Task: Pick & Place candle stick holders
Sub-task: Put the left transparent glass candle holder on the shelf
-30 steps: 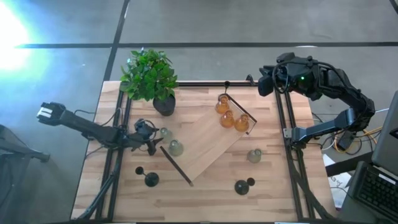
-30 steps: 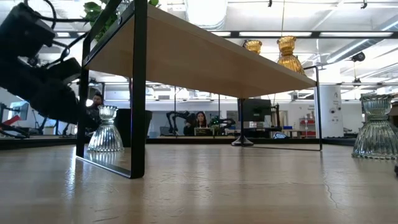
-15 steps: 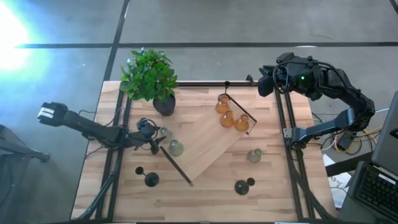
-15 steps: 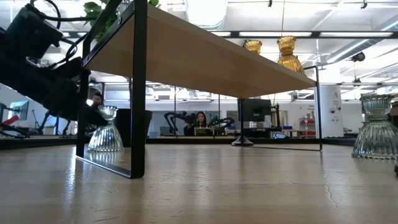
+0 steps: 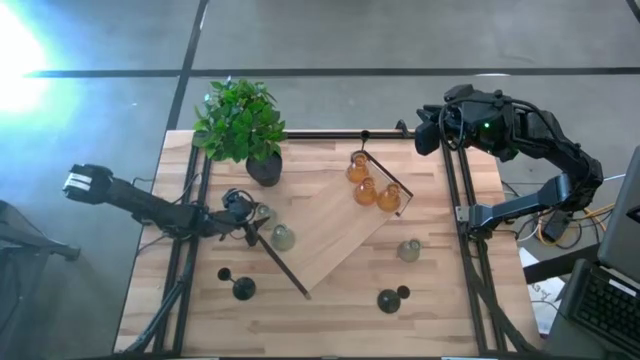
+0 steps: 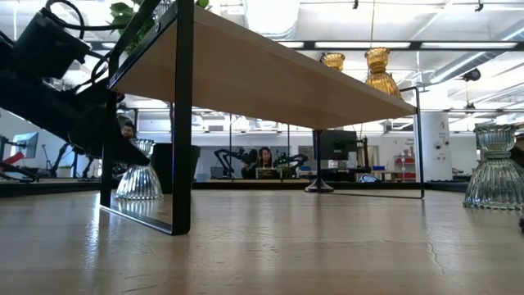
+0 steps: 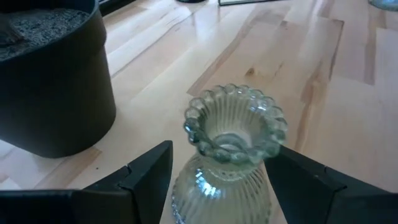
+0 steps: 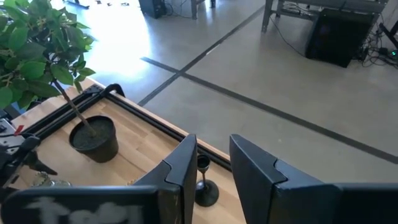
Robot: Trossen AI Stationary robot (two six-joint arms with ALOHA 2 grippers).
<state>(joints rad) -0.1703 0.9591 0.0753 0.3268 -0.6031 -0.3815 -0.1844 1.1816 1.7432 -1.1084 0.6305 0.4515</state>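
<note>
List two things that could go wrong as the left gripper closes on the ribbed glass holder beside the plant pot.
1. The left gripper stands open around the pale glass holder near its flared rim; an off-centre squeeze could tip it.
2. The black plant pot and a second pale holder stand close by, so a sideways swing might knock either.

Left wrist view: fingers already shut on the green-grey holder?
No. The left gripper is open, its fingers standing apart on either side of the pale green-grey holder.

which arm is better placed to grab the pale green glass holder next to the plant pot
Left. The left hand is open, with the pale green glass holder between its fingers, beside the black plant pot. The right hand is held up at the table's far right corner, away from it.
</note>
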